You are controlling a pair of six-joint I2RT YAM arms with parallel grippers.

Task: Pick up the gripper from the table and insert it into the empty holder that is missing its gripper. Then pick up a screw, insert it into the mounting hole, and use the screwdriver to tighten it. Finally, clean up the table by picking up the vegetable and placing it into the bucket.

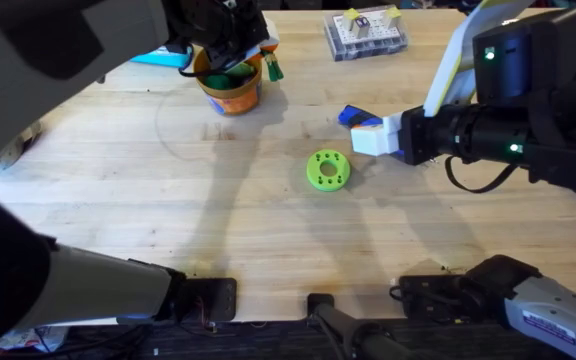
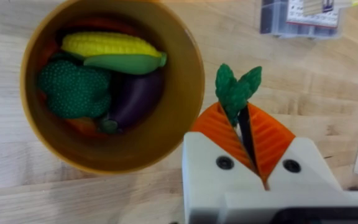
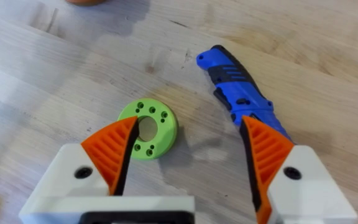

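My left gripper (image 1: 265, 57) hangs just right of the orange bucket (image 1: 234, 99), shut on a small green leafy vegetable (image 1: 273, 69). In the left wrist view the vegetable (image 2: 235, 88) sticks out from between the orange pads (image 2: 216, 130), over the table beside the bucket's rim (image 2: 193, 81). Inside the bucket lie a toy corn, a broccoli and an eggplant. My right gripper (image 1: 366, 137) stands open low over the table (image 1: 168, 200). The blue screwdriver (image 3: 238, 89) lies just ahead of my right gripper (image 3: 188, 124), near one fingertip.
A flat bright-green disc with holes (image 1: 328, 169) lies mid-table, close to the right gripper and also seen as the disc (image 3: 148, 129) by the other fingertip. A clear parts box (image 1: 366, 33) sits at the far edge. Bare wood spreads across the left and front.
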